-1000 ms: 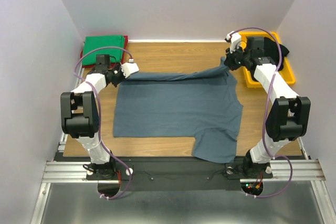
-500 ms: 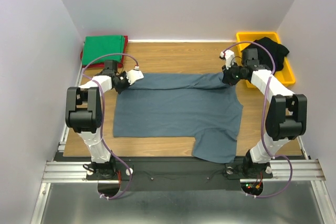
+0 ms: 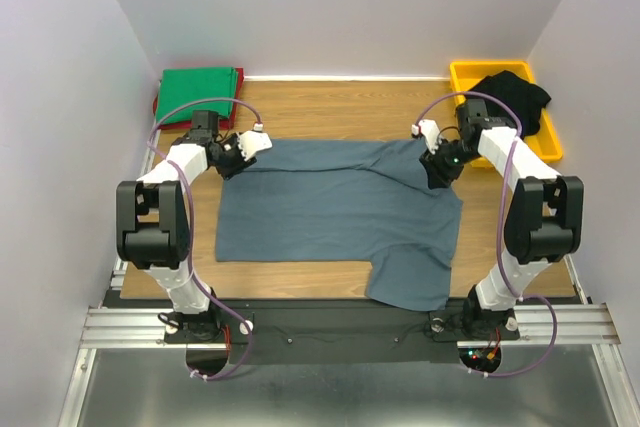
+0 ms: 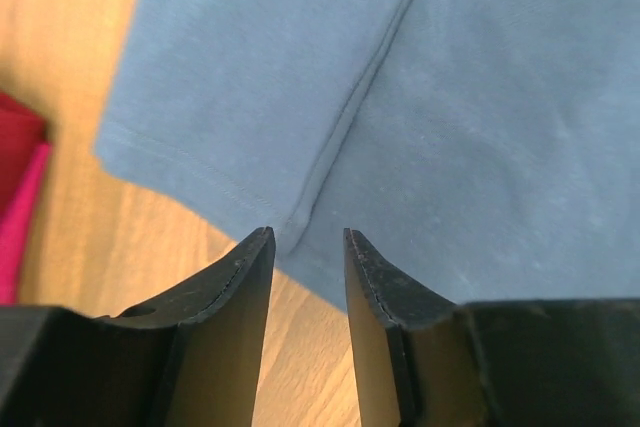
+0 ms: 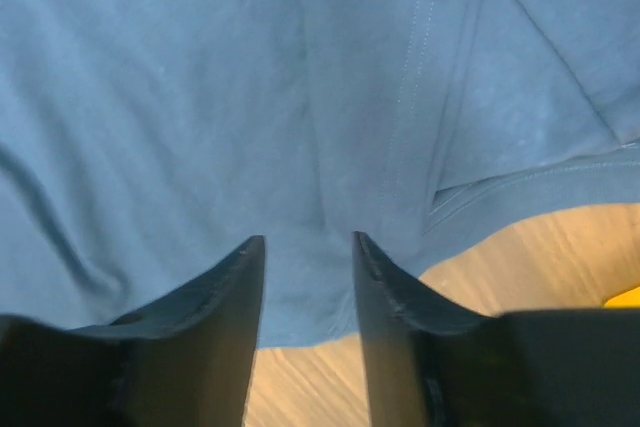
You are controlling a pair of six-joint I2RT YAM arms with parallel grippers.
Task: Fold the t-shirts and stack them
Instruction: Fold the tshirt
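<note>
We find the slate blue-grey soft cloth t-shirt (image 3: 335, 212) spread flat on the wooden table (image 3: 330, 107), its far edge doubled over and one sleeve (image 3: 412, 287) lapping past the near edge. The left gripper (image 3: 243, 147) and right gripper (image 3: 437, 162) sit at the far corners, jaws parted over the cloth and grasping nothing. We judge a first fold laid; the next move calls for fresh pinches at the sides, taking both layers. A folded green cloth shirt (image 3: 198, 87) rests on a red one (image 3: 160, 113) at far left, likely the stack. A black shirt (image 3: 515, 97) waits in the yellow plastic bin (image 3: 548, 145) — we see no obstruction between
</note>
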